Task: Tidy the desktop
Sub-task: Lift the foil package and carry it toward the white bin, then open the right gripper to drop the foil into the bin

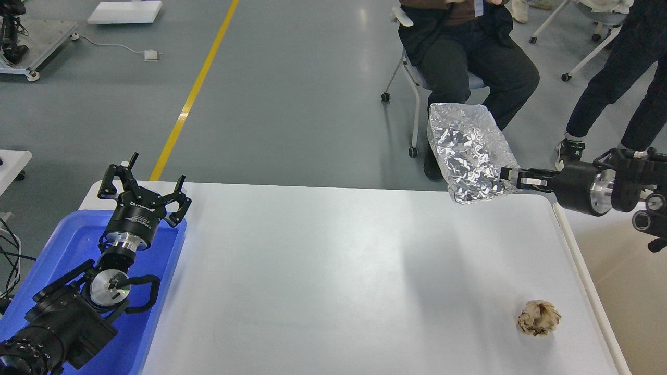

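Note:
The white desktop (323,271) fills the middle of the head view. My right gripper (513,176) reaches in from the right and is shut on the lower right edge of a shiny silver foil bag (466,151), which it holds up above the desktop's far right corner. A crumpled brown paper ball (538,317) lies on the desktop near the front right. My left gripper (143,185) is open and empty, pointing level toward the far side above the far end of the blue plastic tray (161,291) at the left.
A white-rimmed beige bin (625,291) stands against the desktop's right edge. A seated person (469,57) on a wheeled chair and a standing person (620,78) are beyond the far right side. A yellow floor line (195,88) runs behind.

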Available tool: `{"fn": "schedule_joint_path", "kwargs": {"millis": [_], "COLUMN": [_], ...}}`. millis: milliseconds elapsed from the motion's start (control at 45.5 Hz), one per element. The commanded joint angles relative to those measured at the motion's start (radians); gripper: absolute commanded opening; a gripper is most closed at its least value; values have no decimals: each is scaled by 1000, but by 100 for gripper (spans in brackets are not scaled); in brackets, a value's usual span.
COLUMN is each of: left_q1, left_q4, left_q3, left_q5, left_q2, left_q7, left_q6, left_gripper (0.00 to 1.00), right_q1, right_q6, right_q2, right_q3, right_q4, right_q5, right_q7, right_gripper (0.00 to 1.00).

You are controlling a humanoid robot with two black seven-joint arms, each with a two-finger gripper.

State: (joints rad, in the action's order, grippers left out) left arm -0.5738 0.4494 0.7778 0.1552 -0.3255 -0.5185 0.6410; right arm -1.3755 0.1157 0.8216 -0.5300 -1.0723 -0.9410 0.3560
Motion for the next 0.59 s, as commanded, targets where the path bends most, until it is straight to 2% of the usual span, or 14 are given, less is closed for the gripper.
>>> {"fn": "schedule_joint_path", "kwargs": {"millis": [0,198,264,418,571], "left_q1": [0,0,0,0,0], "left_q4": [0,0,0,0,0], "left_q3": [0,0,0,0,0], "left_q5": [1,1,0,1,0], "left_q2": [0,-1,-1,-1,0], "left_q7": [0,0,0,0,0], "left_q6": [0,-1,-1,-1,-1], "left_gripper": [100,100,100,100,100], "right_q1": [88,219,276,392,503], "right_q6": [1,2,4,28,105], "right_q2": [-1,-1,-1,-15,-71], "right_q3": [-33,-31,-31,-33,-50], "right_q4": [300,477,549,693,847], "right_q5": [1,13,13,11,10], "right_q7": [11,38,83,155,199], "right_gripper": [0,0,0,0,0]}}
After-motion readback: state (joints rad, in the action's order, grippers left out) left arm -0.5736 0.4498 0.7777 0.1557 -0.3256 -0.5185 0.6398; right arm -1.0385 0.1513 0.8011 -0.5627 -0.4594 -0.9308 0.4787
